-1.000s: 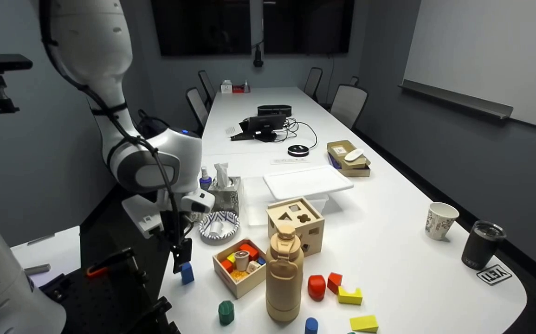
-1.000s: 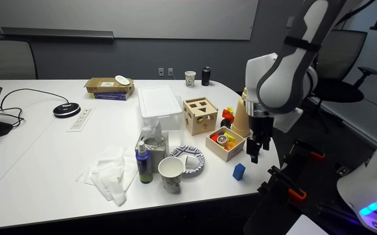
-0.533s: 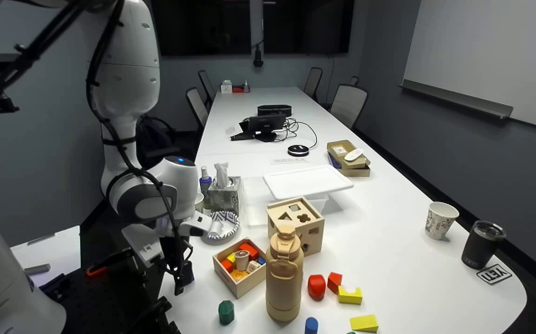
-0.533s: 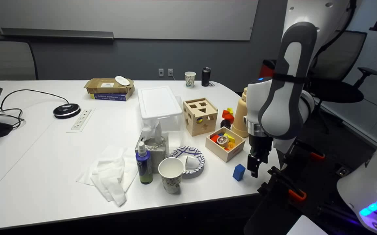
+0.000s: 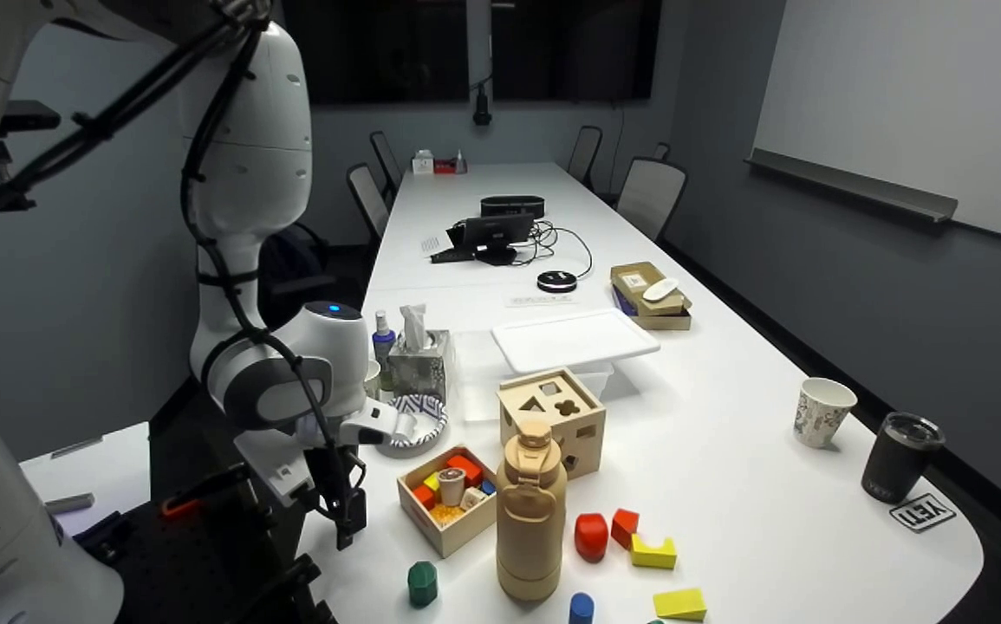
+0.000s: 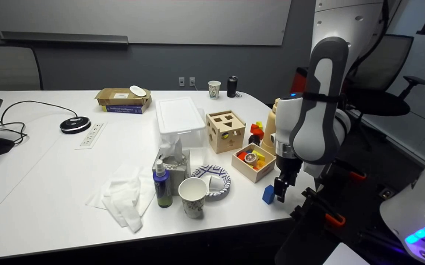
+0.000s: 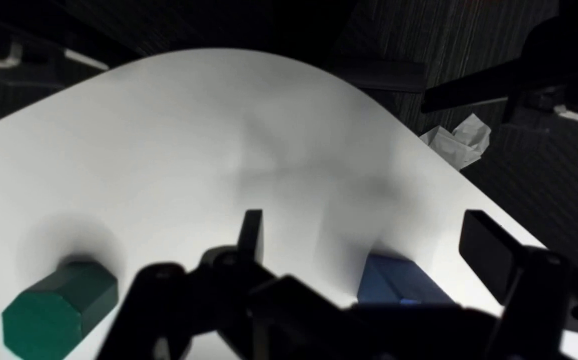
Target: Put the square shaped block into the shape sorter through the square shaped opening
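A blue block (image 6: 268, 194) stands on the table near its edge. In the wrist view the blue block (image 7: 396, 282) shows between the two fingers, its lower part hidden by the gripper body. My gripper (image 7: 364, 232) is open beside it and not touching it as far as I can see. In an exterior view the gripper (image 6: 285, 186) is low, close beside the block. In another exterior view the gripper (image 5: 351, 518) hides the block. The pale wooden shape sorter (image 5: 556, 420) stands farther back, also in an exterior view (image 6: 224, 134), with a square opening (image 5: 549, 389) on top.
A wooden tray (image 6: 244, 170) of coloured blocks lies between gripper and sorter. A tan bottle (image 5: 530, 529) stands by the tray. A green block (image 7: 43, 320), patterned bowl (image 6: 227, 178), paper cup (image 6: 192, 200) and tissue box (image 6: 179, 171) are nearby. Loose red and yellow blocks lie beyond the bottle.
My gripper has come down to the table and moved in beside the blue block, which has stayed in place. The gripper now hides the block in an exterior view.
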`<act>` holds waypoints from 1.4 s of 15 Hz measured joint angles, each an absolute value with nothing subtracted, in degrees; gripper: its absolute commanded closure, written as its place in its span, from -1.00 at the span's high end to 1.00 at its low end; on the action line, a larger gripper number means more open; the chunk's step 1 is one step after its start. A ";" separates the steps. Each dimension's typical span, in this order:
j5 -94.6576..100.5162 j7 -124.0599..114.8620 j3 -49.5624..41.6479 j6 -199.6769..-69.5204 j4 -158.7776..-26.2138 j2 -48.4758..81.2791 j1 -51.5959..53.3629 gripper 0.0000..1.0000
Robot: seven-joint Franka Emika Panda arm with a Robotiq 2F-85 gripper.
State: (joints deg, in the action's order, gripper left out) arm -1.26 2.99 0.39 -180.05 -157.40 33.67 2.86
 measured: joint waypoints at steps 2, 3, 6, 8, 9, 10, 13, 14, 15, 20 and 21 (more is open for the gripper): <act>-1.23 2.99 1.28 -180.06 -156.61 34.03 2.84 1.00; -1.23 2.99 1.82 -180.07 -156.16 34.18 2.81 1.00; -1.23 2.99 2.96 -180.62 -154.56 34.87 2.82 1.00; -1.23 2.99 3.35 -181.27 -153.32 35.77 2.84 0.50; -1.23 2.99 3.41 -181.47 -152.73 36.27 2.87 0.45; -1.19 2.99 3.43 -181.58 -152.29 36.70 2.91 0.31; -1.15 2.99 3.67 -182.24 -151.70 37.59 2.94 -0.15; -1.15 2.99 3.75 -182.51 -151.68 37.73 2.94 -0.33; -1.15 2.99 3.78 -183.04 -151.68 37.87 2.99 -0.45; -1.15 2.98 3.15 -185.02 -151.69 38.35 4.70 -0.81; -1.15 2.98 3.07 -185.13 -151.69 38.36 5.15 -0.81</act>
State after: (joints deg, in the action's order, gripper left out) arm -1.15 2.98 3.07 -185.13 -151.69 38.36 5.15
